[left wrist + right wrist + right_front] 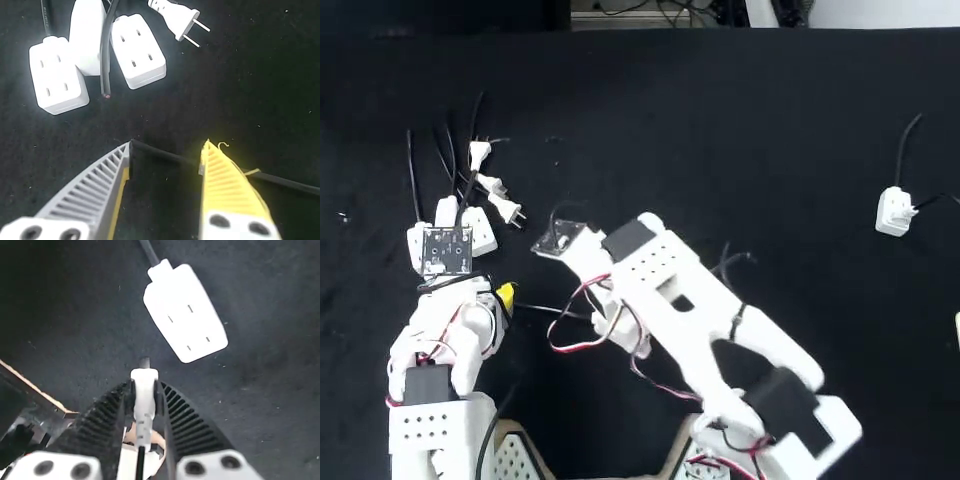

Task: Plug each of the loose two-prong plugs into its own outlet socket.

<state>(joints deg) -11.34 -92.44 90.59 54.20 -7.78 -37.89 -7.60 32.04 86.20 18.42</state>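
— Fingers [100, 425] of right gripper [144, 388]?
— Clamped on a white plug [144, 400]. Probably lining up for insertion into the outlet block [186, 315] just ahead; calls for matching prongs to slots.
— Left gripper [167, 149]?
— Spread wide, empty, straddling a black cord [160, 154], a likely snag. At twelve o'clock, two outlet blocks [137, 50]; at one o'clock, loose plugs [492, 186]. Far off at three o'clock, another outlet [893, 212].
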